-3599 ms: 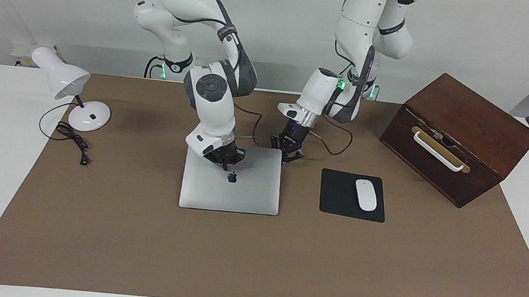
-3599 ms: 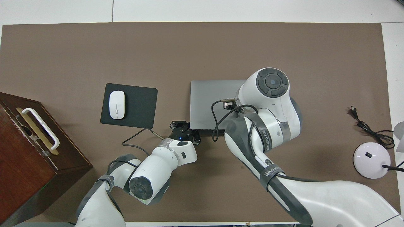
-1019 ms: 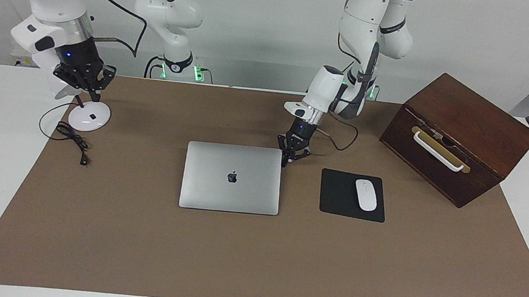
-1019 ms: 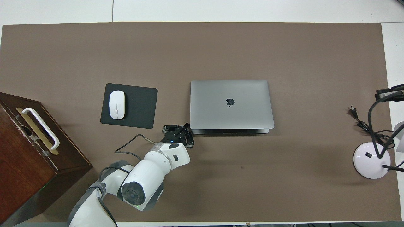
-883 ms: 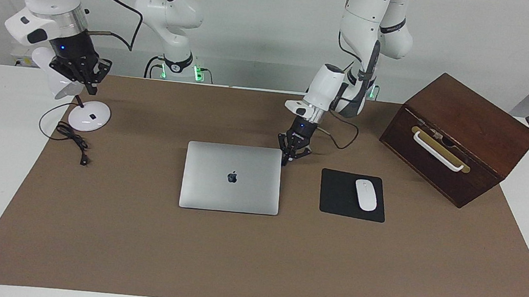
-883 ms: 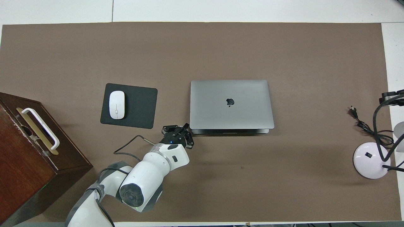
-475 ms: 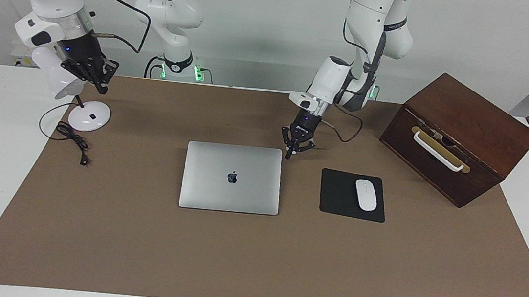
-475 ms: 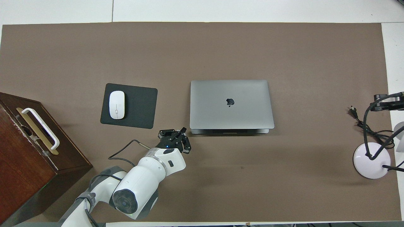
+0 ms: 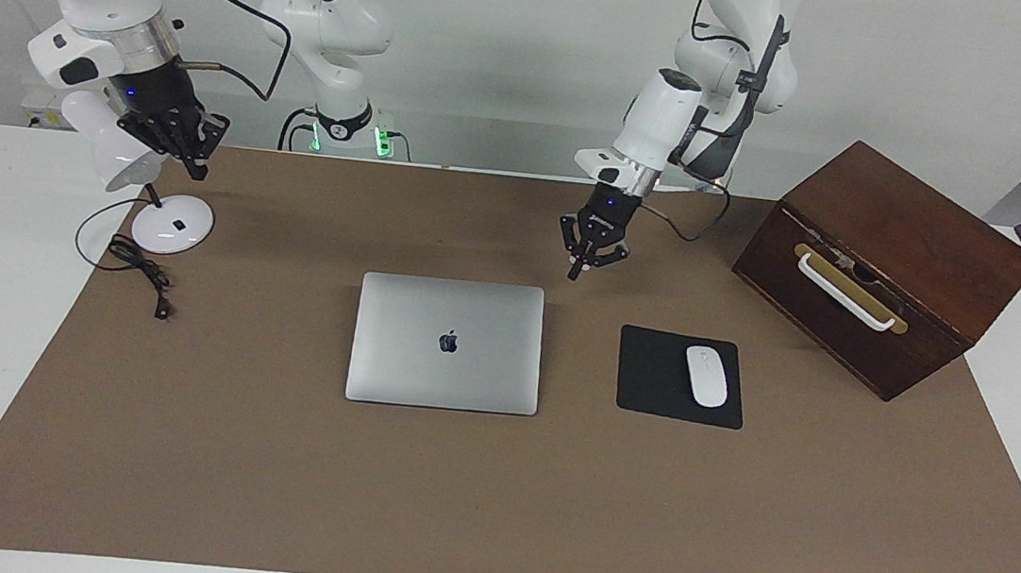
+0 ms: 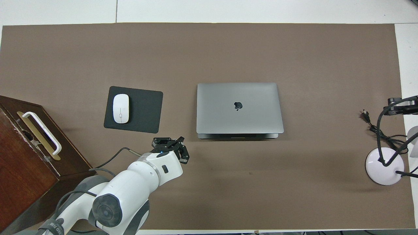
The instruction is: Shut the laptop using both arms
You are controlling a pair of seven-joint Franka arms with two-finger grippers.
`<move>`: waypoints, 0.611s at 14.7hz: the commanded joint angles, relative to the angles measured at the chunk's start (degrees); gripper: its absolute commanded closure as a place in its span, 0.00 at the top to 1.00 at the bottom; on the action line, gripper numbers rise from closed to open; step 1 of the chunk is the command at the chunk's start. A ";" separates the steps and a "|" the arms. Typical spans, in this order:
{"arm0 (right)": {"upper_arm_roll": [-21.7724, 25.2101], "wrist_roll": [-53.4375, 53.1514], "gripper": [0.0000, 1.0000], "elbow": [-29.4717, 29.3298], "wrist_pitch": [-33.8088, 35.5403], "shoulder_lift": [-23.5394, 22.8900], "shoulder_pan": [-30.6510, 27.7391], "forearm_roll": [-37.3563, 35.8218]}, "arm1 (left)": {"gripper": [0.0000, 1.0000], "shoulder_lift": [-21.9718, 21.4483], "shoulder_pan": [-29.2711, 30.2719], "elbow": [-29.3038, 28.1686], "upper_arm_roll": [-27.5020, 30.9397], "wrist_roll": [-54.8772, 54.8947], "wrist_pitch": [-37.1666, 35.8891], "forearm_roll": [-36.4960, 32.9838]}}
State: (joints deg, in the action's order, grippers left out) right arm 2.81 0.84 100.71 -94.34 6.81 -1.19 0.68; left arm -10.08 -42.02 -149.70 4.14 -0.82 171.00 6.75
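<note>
Two grippers are mine, both up in the air. My left gripper (image 9: pixel 592 255) hangs over the brown mat (image 9: pixel 487 512) between my end and the laptop (image 9: pixel 448 343), fingers shut and holding nothing. My right gripper (image 9: pixel 173 134) hovers above the white lamp (image 9: pixel 137 181) at its arm's end of the table; its fingers are shut. Farther out, the laptop lies shut and flat mid-mat, beside the black mouse pad (image 9: pixel 657 378) with its white mouse (image 9: pixel 706 375).
</note>
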 commanded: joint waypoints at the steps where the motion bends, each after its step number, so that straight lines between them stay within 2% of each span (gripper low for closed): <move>1: -0.53 0.73 0.00 1.42 -0.85 1.28 -1.00 0.81 | 0.00 -6.25 3.16 1.85 -0.19 2.31 -11.96 0.80; 4: -0.44 2.67 0.00 1.42 -1.46 0.93 -2.14 0.81 | 0.00 -9.51 7.29 6.51 -0.19 4.42 -23.58 0.80; 9: -0.44 2.67 0.00 -1.30 -3.04 -2.84 -2.23 0.02 | 0.00 -10.84 13.79 13.19 -0.19 8.11 -37.55 0.72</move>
State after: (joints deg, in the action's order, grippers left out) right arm 2.90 2.02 100.73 -96.01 5.90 -2.37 0.66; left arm -20.63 -31.26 -139.58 4.39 4.49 139.48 6.76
